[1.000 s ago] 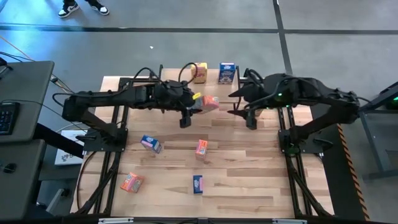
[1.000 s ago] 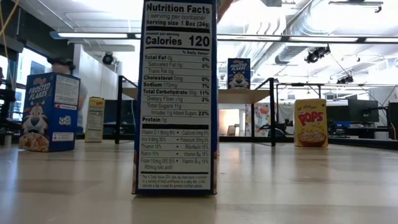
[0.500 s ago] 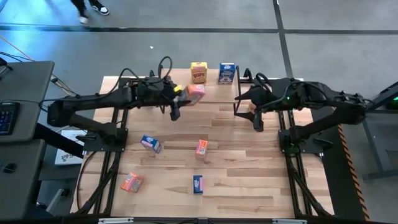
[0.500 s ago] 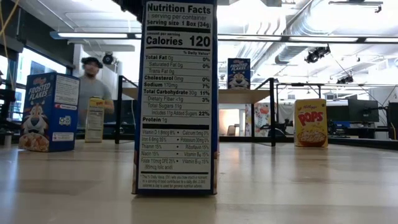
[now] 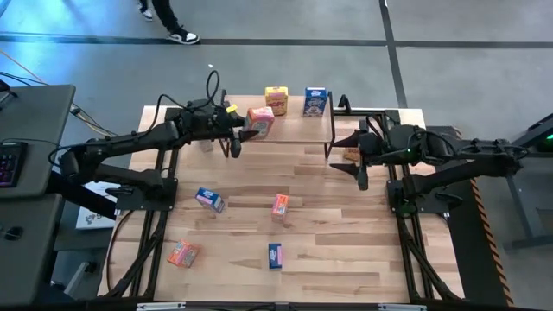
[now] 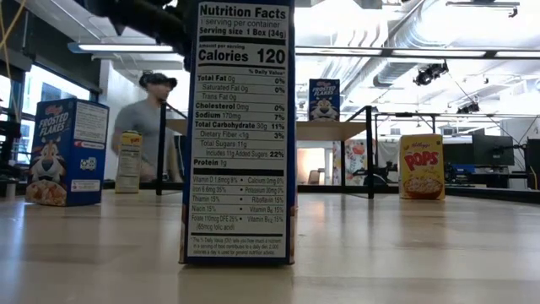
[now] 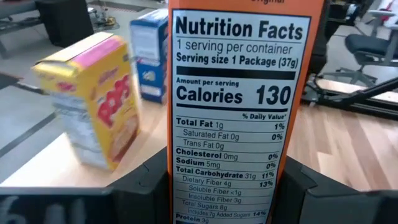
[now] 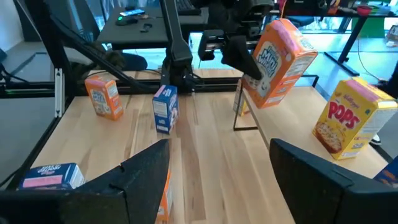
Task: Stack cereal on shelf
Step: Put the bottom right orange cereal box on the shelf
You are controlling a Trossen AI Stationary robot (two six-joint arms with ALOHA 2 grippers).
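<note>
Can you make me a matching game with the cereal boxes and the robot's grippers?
Things:
1. orange box
2. yellow box
3. blue box
4. right gripper

States:
A. open, holding nothing
B. standing on the shelf, near its middle
C. held in the left gripper
D. standing on the shelf, nearest the right arm

Pairs: 1-C, 2-B, 3-D, 4-A

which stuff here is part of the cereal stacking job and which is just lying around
Part of the job:
- orange box held in the left end effector
- yellow box and blue box on the shelf
- loose boxes on the table, e.g.

Not part of it:
- keyboard on the side desk
- person behind
</note>
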